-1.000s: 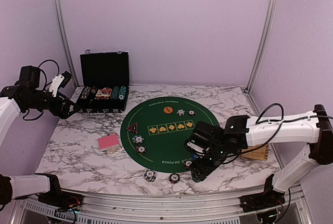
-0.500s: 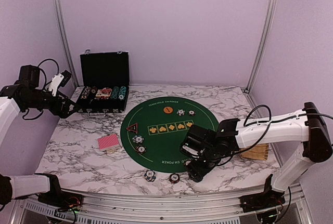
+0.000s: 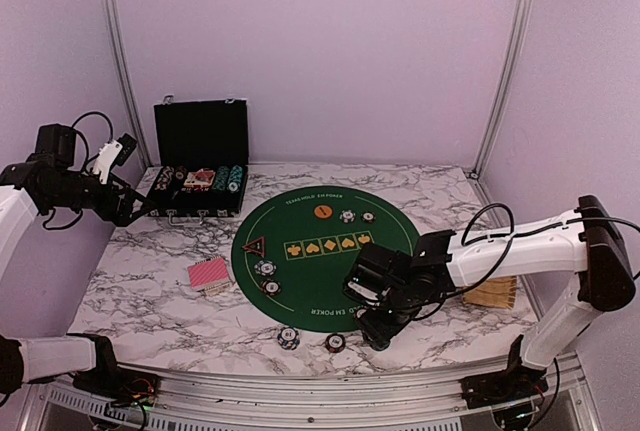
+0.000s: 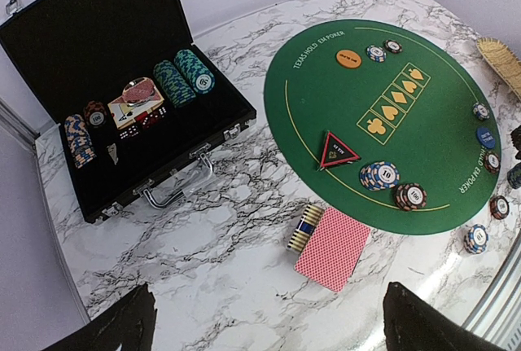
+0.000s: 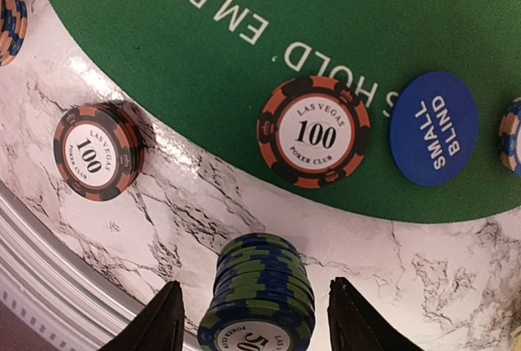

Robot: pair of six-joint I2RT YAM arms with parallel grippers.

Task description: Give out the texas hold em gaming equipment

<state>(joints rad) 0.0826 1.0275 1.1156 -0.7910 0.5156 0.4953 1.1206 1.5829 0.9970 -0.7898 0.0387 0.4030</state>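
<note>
While I watch the right wrist feed, the right tool [image 5: 256, 286] sits low at the near edge of the table [image 5: 179, 221]. Its jaws are spread either side of a blue-green stack [image 5: 260, 298], with a thin gap on both sides, so nothing is pinched.

Just left of it, a dark red stack [image 5: 96, 151] stands on the marble, off the mat [image 5: 203, 58]. On the mat's near rim lies a red chip [image 5: 313, 131], with the blue button [image 5: 431, 139] close beside it but apart.

Going up the overhead view, the cards [image 3: 208, 273] lie on the marble left of the mat, red backs up. The triangle marker [image 3: 254, 246] and two short stacks [image 3: 267, 277] sit just inside the mat's left edge. Farther on, the orange button [image 3: 322, 211] and two chips [image 3: 357, 217] lie near the far rim. The basket [image 3: 495, 294] sits off the mat's right side.

At the back left, the case [image 3: 200, 136] stands open with chips racked inside. The left tool [image 4: 269, 290] hangs over that corner, jaws spread wide and holding nothing.
</note>
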